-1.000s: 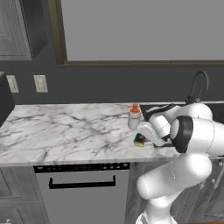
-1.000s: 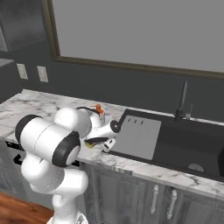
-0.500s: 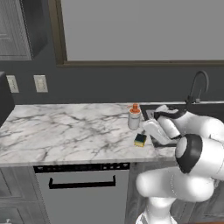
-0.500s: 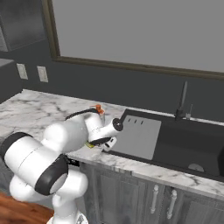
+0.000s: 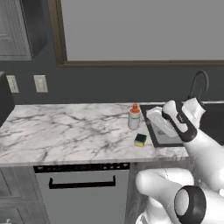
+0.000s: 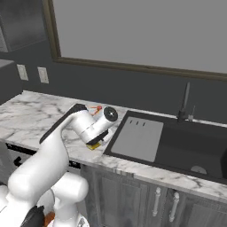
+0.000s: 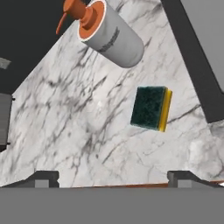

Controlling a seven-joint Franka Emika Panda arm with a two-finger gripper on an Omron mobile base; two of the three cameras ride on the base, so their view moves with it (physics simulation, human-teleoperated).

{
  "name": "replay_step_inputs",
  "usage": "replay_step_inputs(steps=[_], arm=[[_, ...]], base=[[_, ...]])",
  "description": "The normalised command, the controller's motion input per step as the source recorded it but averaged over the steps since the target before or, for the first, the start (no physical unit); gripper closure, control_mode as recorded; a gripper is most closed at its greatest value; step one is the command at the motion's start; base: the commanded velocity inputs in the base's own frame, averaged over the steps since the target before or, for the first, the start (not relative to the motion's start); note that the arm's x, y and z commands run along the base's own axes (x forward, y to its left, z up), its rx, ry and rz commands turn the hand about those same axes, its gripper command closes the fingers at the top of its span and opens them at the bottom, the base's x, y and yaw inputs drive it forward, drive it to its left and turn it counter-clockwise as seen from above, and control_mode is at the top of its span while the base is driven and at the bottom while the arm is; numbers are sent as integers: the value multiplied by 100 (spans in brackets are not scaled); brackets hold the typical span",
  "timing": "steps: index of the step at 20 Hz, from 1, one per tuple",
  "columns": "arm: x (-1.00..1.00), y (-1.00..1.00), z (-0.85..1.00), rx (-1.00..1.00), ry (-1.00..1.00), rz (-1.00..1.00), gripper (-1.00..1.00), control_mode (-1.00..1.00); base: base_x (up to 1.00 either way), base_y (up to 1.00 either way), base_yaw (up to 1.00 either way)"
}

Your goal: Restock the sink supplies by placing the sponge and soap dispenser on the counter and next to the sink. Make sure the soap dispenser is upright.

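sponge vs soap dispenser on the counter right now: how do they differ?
Shape: the small yellow block sponge with a dark green top is flat and rectangular; the pale grey cylindrical soap dispenser with an orange pump is round.
Size: the dispenser is clearly bigger and taller.
Pose: the sponge lies flat, green face up; the dispenser stands upright.
Shared: both rest apart on the white marble counter, beside the dark sink, neither held.

From behind the arm's left we look forward and down over the counter [image 5: 65, 131]; from its right, across the sink [image 6: 186, 144]. Our hand camera looks down close on the marble. All three share the sponge [image 7: 151, 108], with the dispenser [image 7: 109, 35] at its 11 o'clock.
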Motion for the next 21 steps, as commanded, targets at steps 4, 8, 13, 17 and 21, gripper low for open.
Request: replay_step_inputs(steps=[4,8,13,17,21], arm=[[-35,4,54,0,0,-6,-100,-100],[-32,2,26,-2,1,-2,-100,-100],[-31,7,2,-4,0,-1,-100,-100],[-27,1,0,-1,-1,0,-100,-100],[-20,1,0,-2,0,0,-100,-100]], base=[[0,0,0],[0,0,0],[0,0,0],[0,0,0],[0,0,0]])
